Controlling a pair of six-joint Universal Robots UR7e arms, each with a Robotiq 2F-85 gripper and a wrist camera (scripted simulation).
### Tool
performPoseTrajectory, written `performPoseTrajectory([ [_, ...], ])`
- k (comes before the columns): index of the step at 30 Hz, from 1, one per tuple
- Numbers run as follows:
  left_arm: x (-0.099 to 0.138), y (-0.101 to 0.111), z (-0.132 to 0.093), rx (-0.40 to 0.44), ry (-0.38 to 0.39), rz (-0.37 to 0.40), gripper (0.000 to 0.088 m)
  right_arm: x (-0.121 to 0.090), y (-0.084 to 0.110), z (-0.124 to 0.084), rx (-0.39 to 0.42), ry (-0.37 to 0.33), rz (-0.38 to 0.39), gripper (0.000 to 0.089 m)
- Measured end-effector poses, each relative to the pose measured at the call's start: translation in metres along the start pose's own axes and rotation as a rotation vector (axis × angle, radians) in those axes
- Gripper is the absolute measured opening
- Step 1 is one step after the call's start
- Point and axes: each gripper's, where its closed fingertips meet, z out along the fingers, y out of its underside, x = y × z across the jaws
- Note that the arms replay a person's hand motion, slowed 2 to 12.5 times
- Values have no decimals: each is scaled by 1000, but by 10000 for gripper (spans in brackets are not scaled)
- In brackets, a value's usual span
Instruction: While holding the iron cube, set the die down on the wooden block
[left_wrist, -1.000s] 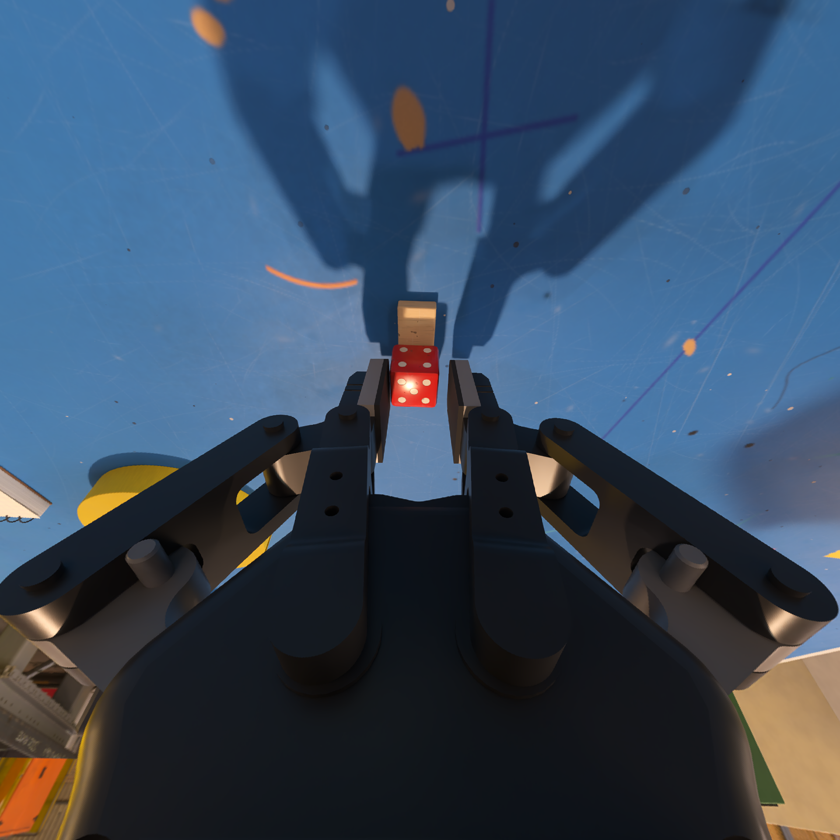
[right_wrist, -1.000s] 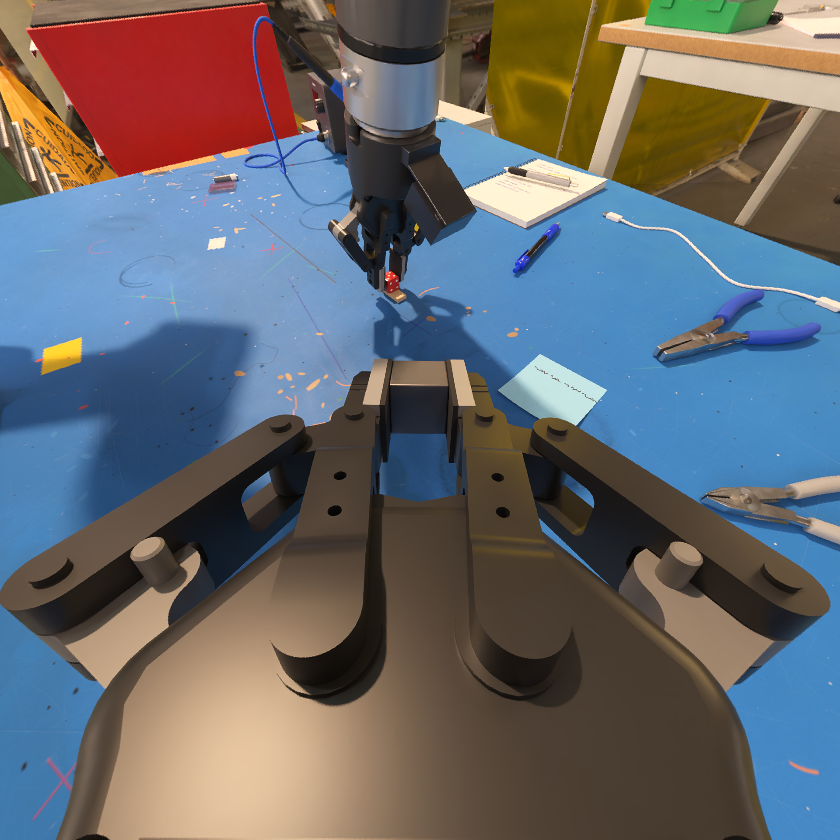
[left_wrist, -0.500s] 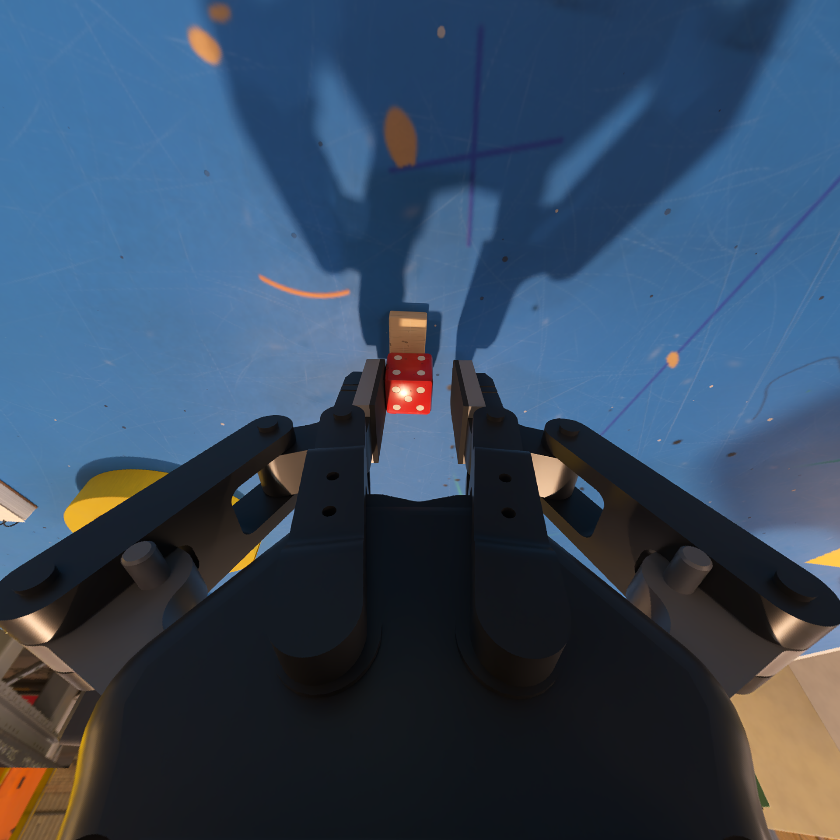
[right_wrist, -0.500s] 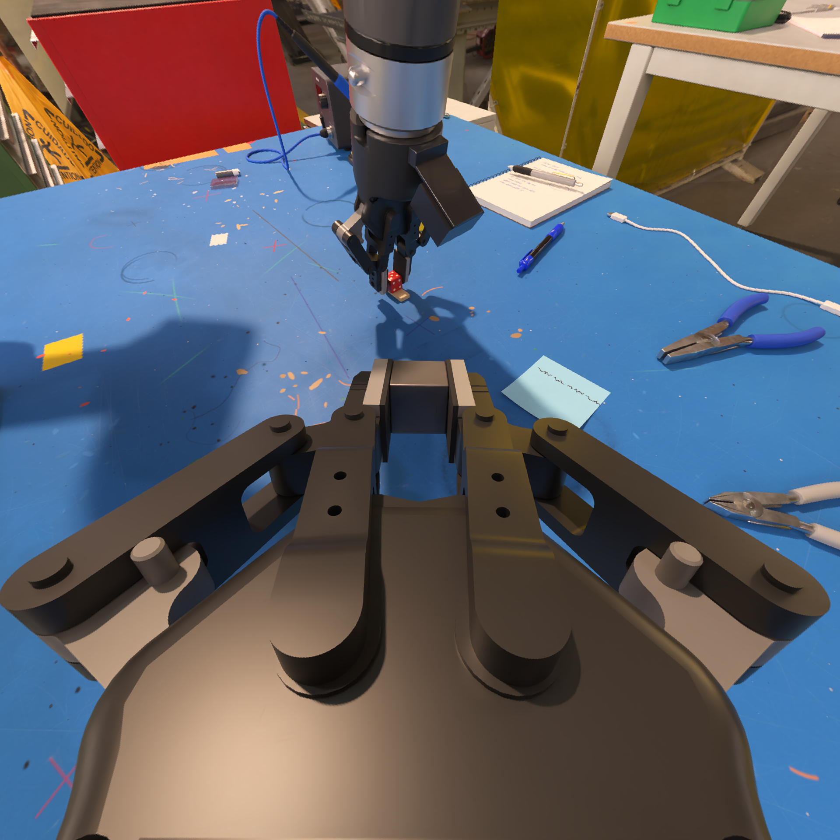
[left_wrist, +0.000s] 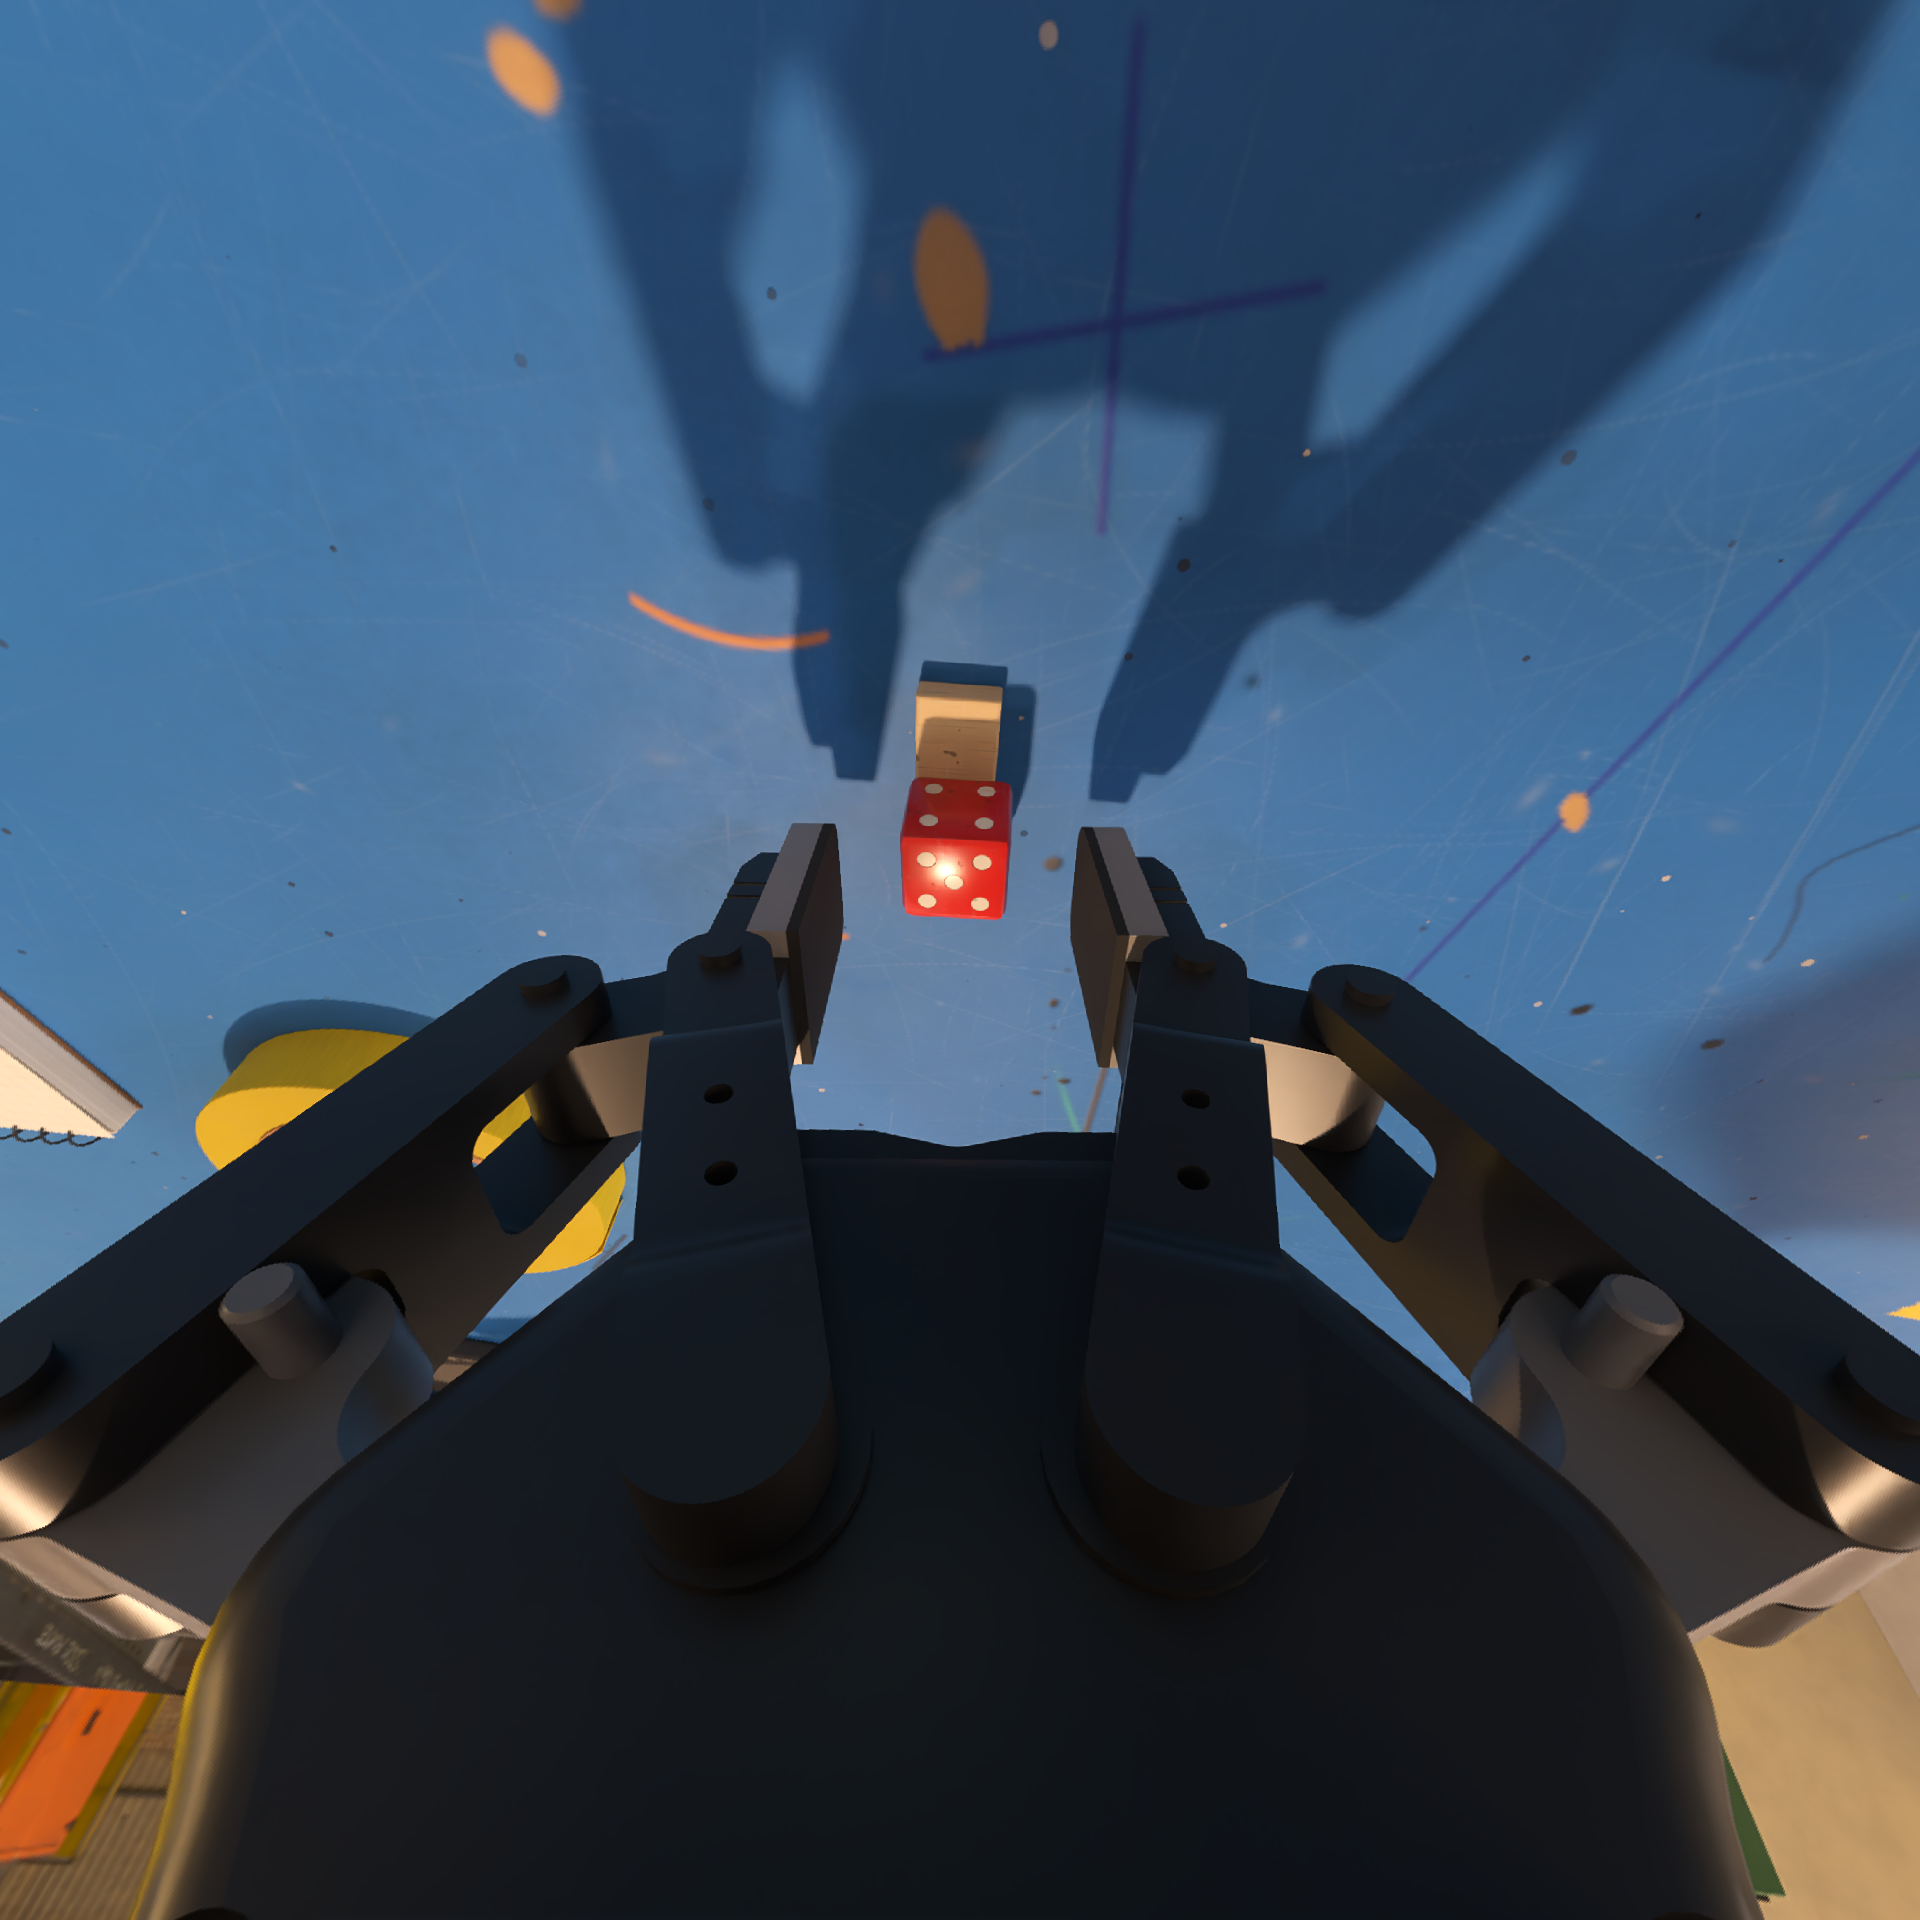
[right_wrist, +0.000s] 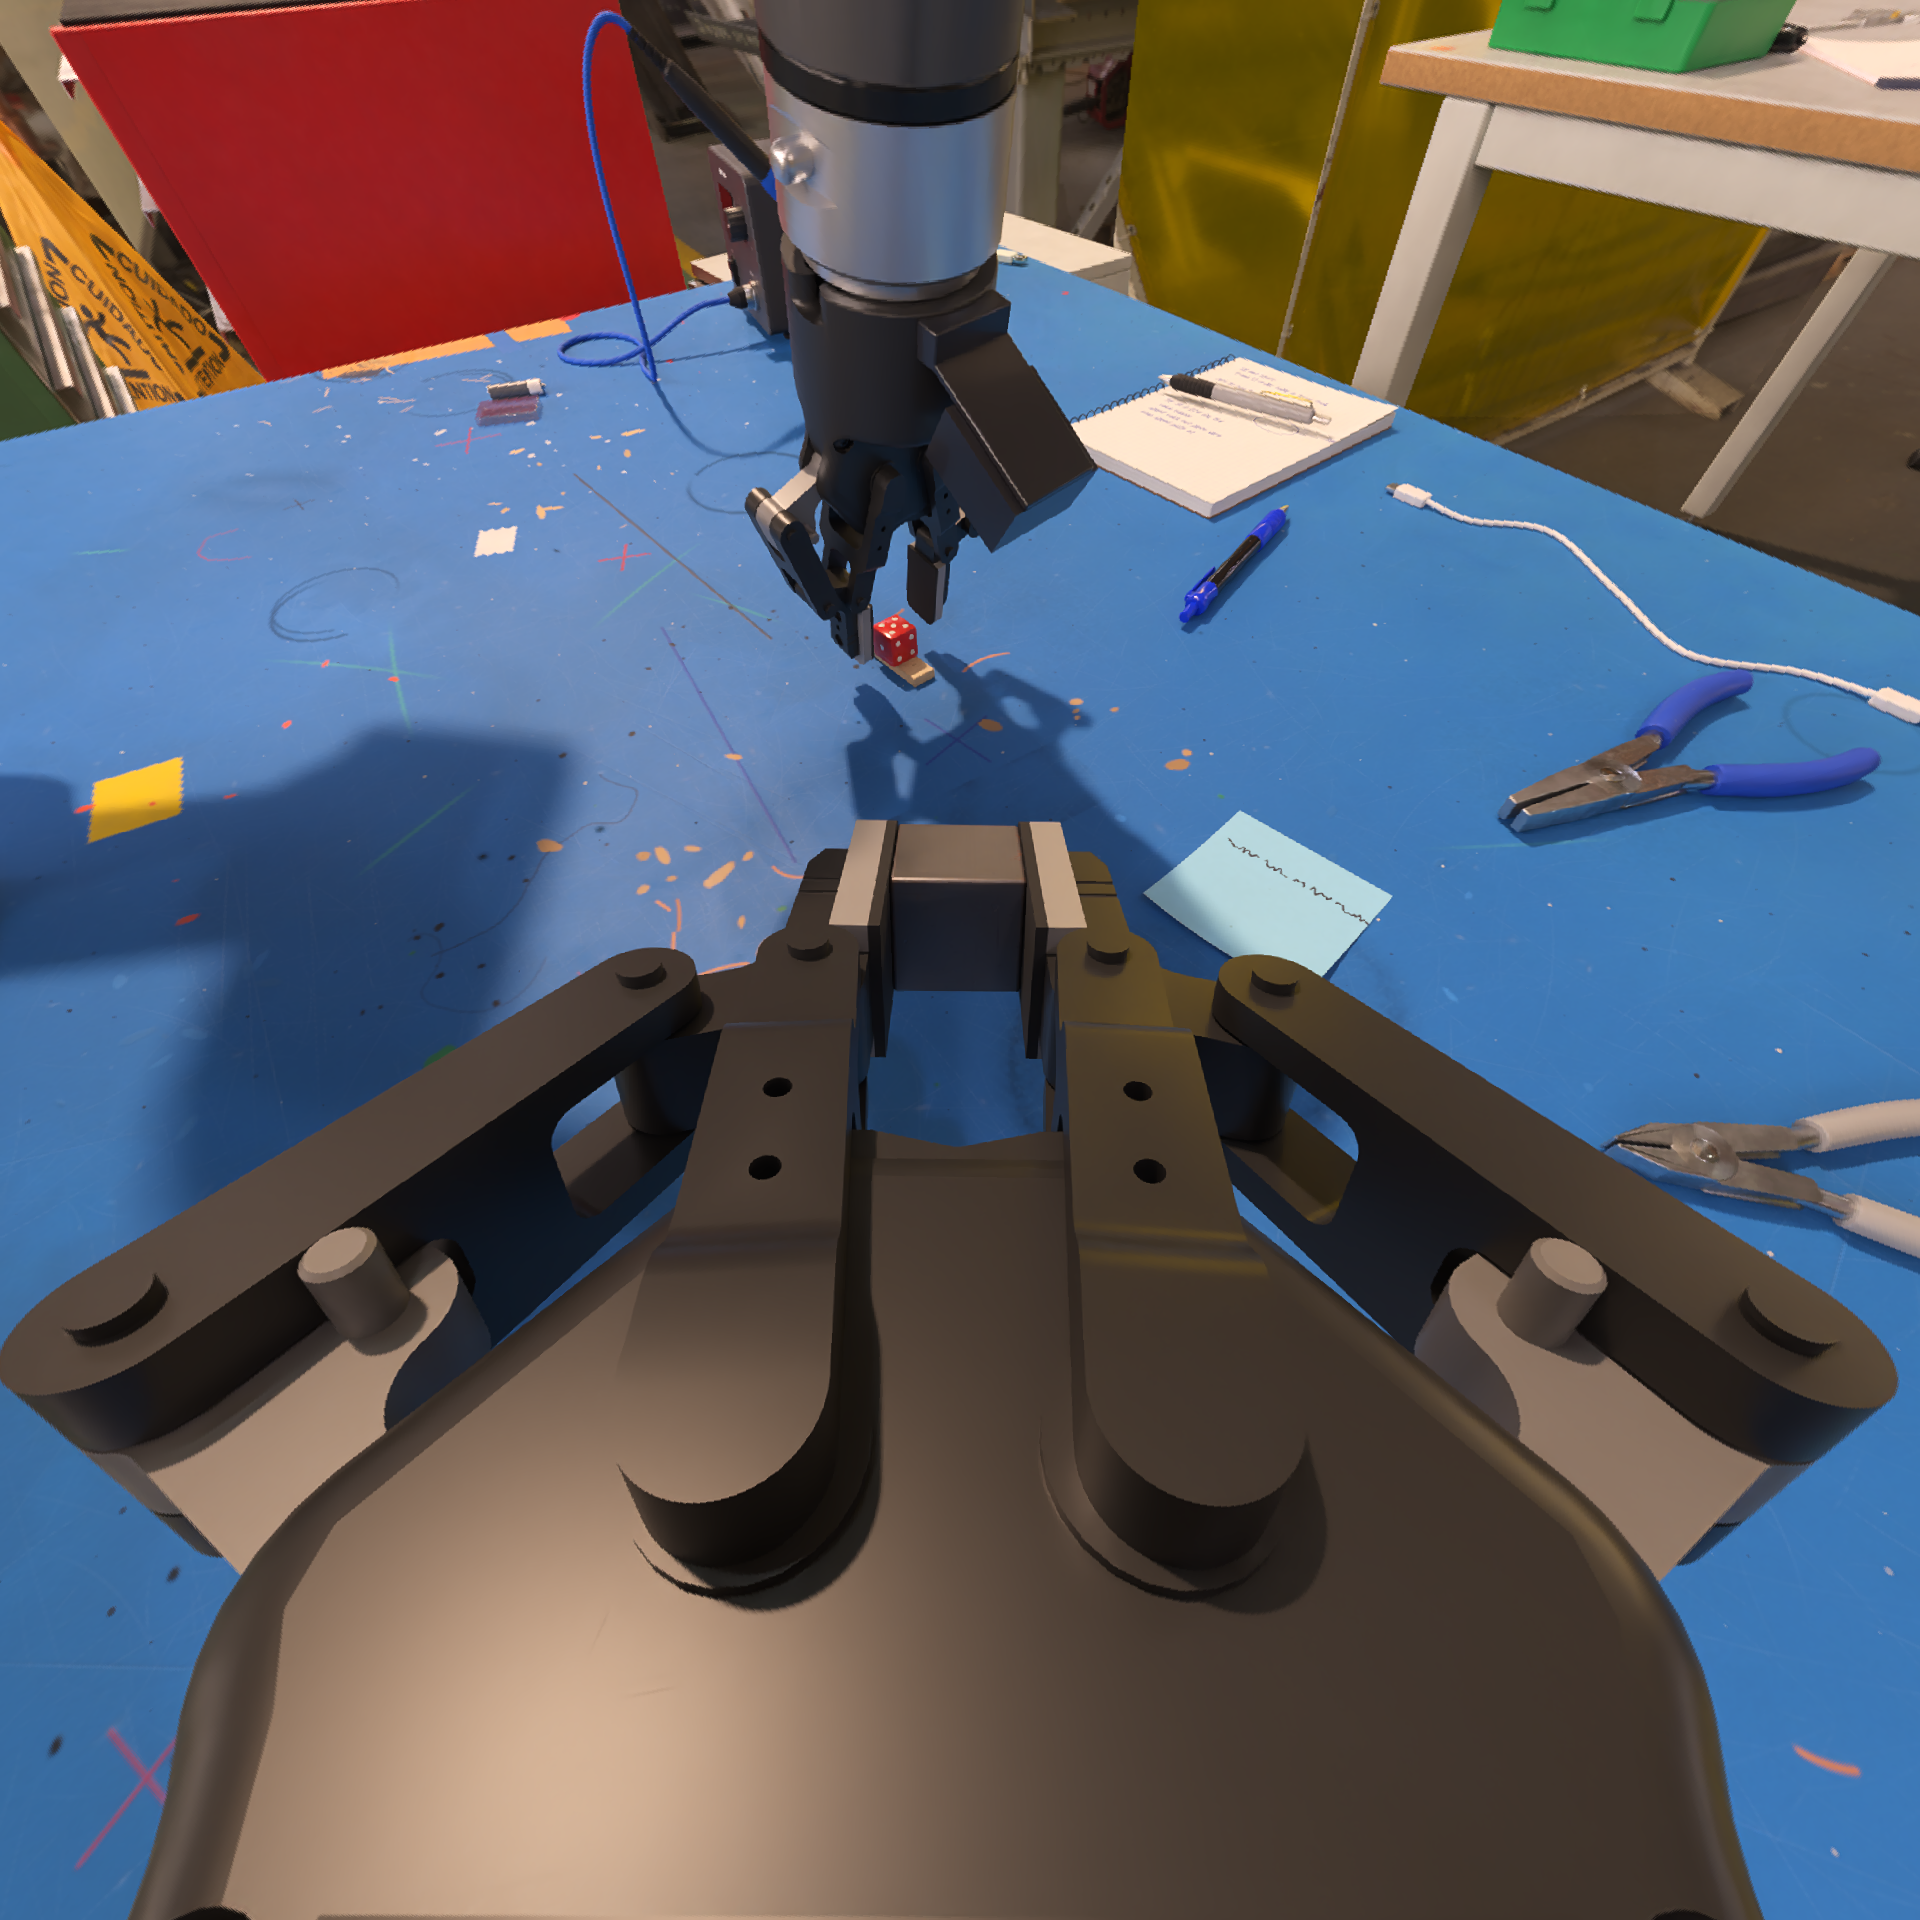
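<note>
**Die released on block; cube held**

Surface: blue tabletop (right_wrist: 312, 1039), scratched, w/ orange paint flecks and pen marks. Landmark = wooden block (right_wrist: 914, 673) near table centre. Right of the block: blue pen (right_wrist: 1233, 566), spiral notepad (right_wrist: 1242, 442) w/ a marker on it, white cable (right_wrist: 1621, 603), blue-handled pliers (right_wrist: 1683, 774), white-handled pliers (right_wrist: 1766, 1174). Between block and right gripper: light-blue sticky note (right_wrist: 1268, 894). Left of block: yellow square (right_wrist: 135, 798). Beyond the block: red panel (right_wrist: 364, 177), yellow sheeting, a side table w/ green box (right_wrist: 1631, 31).

Red die (left_wrist: 955, 850) sits on the wooden block (left_wrist: 958, 727). Left gripper (left_wrist: 956, 883) straddles it, jaws apart, gaps both sides, no pad contact. Right gripper (right_wrist: 958, 883) is clamped on the dark iron cube (right_wrist: 956, 904), held above the table.

Vs 0.5 s ago: left jaws have spread wider, leaving clear gaps to the die. Right grip on the cube is unchanged.
</note>
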Motion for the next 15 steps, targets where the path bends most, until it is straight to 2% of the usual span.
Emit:
performPoseTrajectory([
  [9,-7,6,-11,17,-46,-21,479,1,1,-1,-2,1,4,201],
  [15,-11,11,-23,38,-76,-39,489,1,1,-1,-4,-1,9,201],
])
